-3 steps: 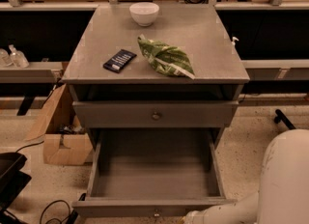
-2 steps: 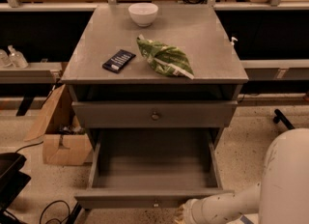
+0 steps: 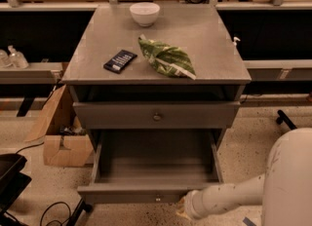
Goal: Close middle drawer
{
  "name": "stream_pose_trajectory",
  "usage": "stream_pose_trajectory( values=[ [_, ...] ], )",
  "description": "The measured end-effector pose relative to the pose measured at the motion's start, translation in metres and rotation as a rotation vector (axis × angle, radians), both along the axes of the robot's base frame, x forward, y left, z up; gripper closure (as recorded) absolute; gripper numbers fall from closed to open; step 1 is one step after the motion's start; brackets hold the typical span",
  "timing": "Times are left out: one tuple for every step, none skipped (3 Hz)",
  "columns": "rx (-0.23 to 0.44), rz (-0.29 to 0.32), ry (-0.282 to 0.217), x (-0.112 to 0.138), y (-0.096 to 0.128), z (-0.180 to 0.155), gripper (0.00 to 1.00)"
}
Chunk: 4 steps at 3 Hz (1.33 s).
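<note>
Grey tabletop (image 3: 204, 49) bears a bowl (image 3: 145, 13), black device (image 3: 120, 61) and green bag (image 3: 167, 59). Below, the drawer (image 3: 122, 194) stands pulled out. The end effector (image 3: 182, 210) sits beside its front; whether it is open or closed cannot be told. Cardboard box (image 3: 63, 144) on the floor.

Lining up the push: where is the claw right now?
The claw sits low in the camera view, by the middle drawer's front panel, just right of and below its knob.
</note>
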State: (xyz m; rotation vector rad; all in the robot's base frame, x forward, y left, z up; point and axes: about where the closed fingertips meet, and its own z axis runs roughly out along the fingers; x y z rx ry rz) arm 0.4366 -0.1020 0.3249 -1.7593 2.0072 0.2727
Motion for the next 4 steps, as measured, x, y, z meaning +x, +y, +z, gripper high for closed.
stream_pose_trajectory(
  values=[
    [-0.001, 0.002, -0.010, 0.004, 0.001, 0.003, 1.00],
    [-0.008, 0.014, -0.081, 0.070, 0.011, 0.030, 1.00],
    [-0.008, 0.014, -0.081, 0.067, 0.011, 0.030, 1.00],
    [-0.009, 0.023, -0.124, 0.110, 0.020, 0.045, 1.00]
  ],
)
